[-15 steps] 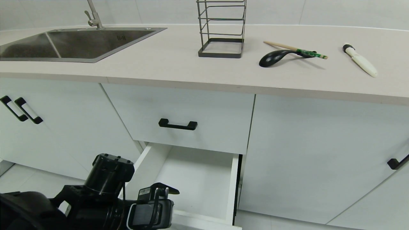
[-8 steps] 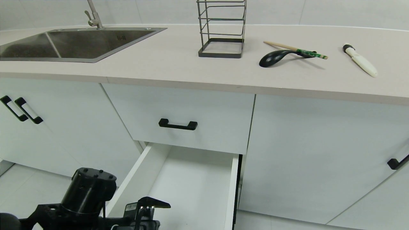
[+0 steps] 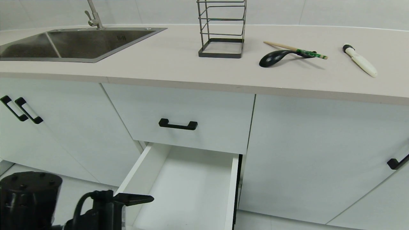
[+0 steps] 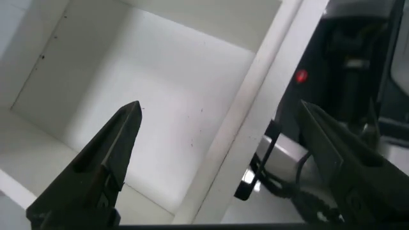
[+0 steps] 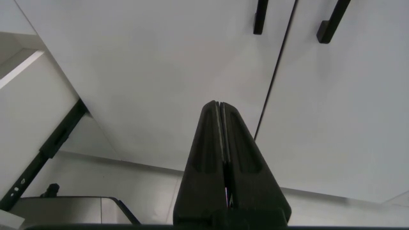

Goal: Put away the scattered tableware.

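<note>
Drawer open below, tableware up on the counter.

My left gripper hung above the open drawer, fingers spread wide and holding nothing; the head view cut most of it off at the bottom edge. My right gripper had its fingers pressed together, empty, facing white cabinet doors. On the countertop, right of the wire rack, the black spoon touched the chopsticks; whether one or a pair, I couldn't tell. A cream utensil with a black end lay apart, farther right.
</note>
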